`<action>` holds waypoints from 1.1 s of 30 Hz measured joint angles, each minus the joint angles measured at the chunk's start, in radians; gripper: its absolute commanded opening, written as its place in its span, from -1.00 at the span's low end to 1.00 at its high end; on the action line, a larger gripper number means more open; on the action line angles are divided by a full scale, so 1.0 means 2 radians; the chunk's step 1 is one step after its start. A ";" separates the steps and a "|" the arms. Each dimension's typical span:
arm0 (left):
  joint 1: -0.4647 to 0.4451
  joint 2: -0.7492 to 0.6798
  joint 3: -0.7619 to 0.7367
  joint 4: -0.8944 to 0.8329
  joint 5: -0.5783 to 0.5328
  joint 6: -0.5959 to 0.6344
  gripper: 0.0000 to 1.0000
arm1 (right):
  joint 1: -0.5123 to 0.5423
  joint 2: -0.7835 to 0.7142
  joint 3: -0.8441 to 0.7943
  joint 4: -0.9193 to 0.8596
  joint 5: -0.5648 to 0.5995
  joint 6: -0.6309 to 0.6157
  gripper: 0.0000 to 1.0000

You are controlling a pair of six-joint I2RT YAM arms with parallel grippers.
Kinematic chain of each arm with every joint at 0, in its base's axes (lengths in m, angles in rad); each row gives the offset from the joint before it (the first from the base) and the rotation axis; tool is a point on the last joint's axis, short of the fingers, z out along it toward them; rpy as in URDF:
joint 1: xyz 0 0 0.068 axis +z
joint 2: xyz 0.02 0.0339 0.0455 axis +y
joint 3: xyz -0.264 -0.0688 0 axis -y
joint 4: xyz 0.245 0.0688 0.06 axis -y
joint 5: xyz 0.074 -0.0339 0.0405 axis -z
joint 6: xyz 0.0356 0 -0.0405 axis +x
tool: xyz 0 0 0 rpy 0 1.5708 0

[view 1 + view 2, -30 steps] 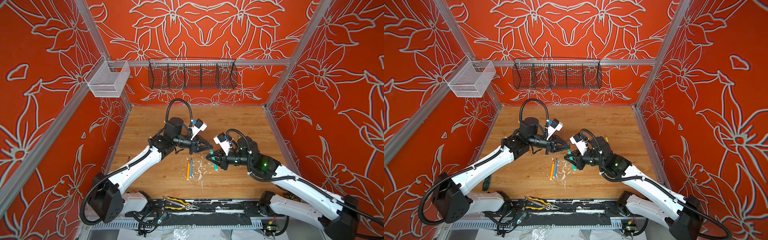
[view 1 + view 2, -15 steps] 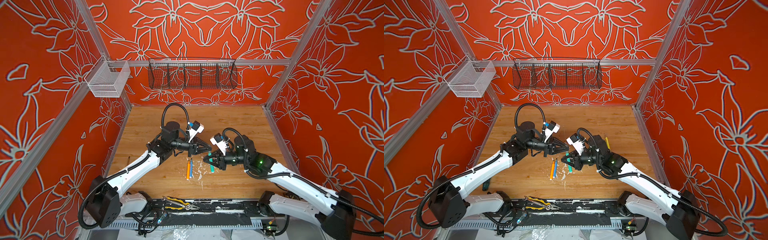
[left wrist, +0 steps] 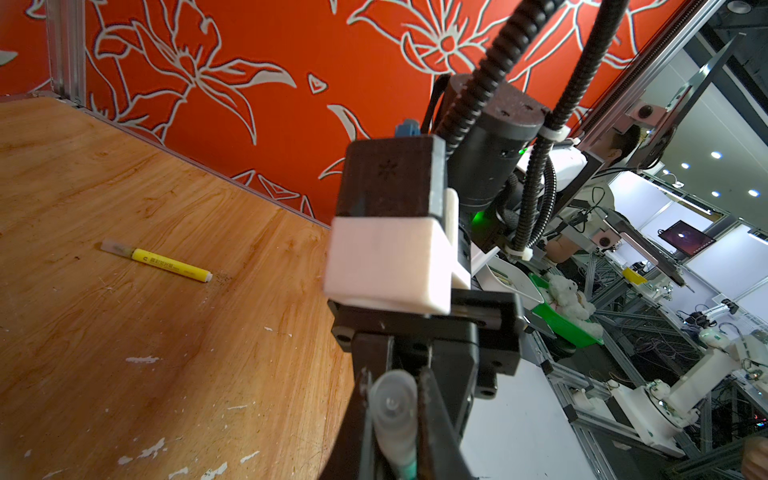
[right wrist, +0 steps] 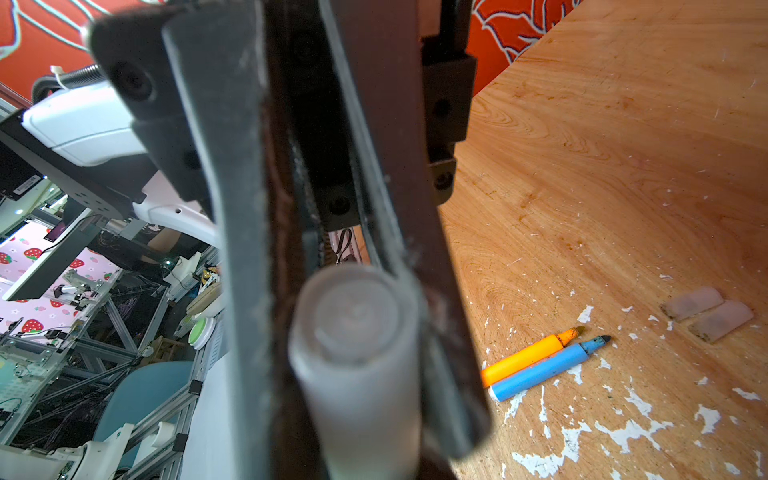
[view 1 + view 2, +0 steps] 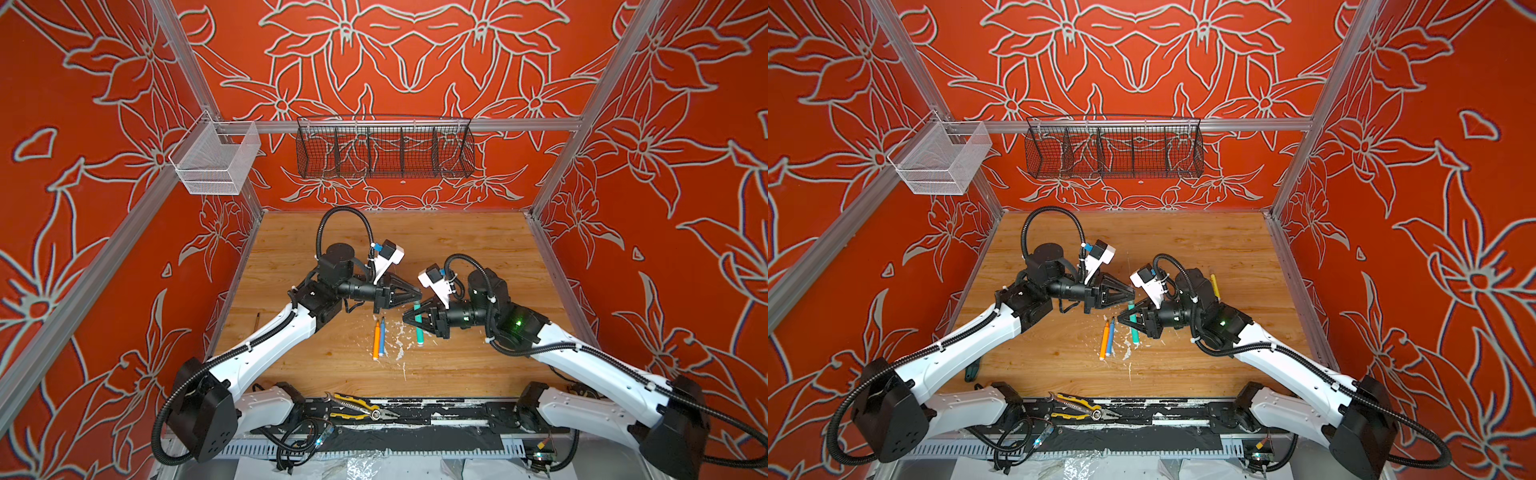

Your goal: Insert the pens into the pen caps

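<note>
At the far left edge of the wooden table [image 5: 457,249] a green-handled screwdriver [image 5: 971,372] lies close to the wall. Yellow-and-black pliers [image 5: 357,409] rest on the black rail at the front.

The left gripper [image 5: 417,296] reaches toward the middle, above the table. Its jaws are pressed together on a clear cap [image 3: 392,409]. The closed round end of this cap faces up to the wrist camera, and a bit of green shows under it. How deep the pen sits inside the cap, I cannot tell.

In front of the two grippers the orange pen [image 5: 376,341] and the blue pen [image 5: 382,337] lie flat on the wood, side by side and touching, among white flecks [image 5: 400,343]. Their coloured tips are bare. Just past these tips two loose caps [image 4: 692,303] lie next to each other.

A little more to the right is the green pen [image 5: 419,336]. The right gripper [image 5: 405,321] is closed tight around its body. The upper end of the pen comes just at the tip of the left gripper. Whether its lower end touches the wood, I cannot tell.

Further right, behind the right arm, the yellow pen [image 5: 1214,284] lies alone on the table, well apart from the others. In the left wrist view one end of it is covered by a pale, see-through piece.
</note>
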 measured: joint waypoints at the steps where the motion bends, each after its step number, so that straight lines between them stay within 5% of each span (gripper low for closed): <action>1: 0.000 -0.001 -0.001 0.003 0.000 -0.003 -1.00 | 0.000 0.000 0.000 0.001 0.000 0.000 -1.00; 23: 0.010 -0.003 -0.013 0.029 -0.004 -0.029 -1.00 | 0.001 0.002 0.000 0.008 0.025 0.006 -1.00; 25: 0.010 0.000 -0.012 0.029 -0.004 -0.030 -0.60 | 0.001 0.001 0.001 0.004 0.028 0.006 -1.00; 30: 0.008 0.001 -0.015 0.031 0.024 -0.021 0.92 | -0.021 0.002 0.019 0.005 0.068 0.037 -1.00; 33: 0.016 0.000 -0.020 0.048 0.036 -0.035 0.95 | -0.032 0.005 0.023 0.010 0.096 0.050 -1.00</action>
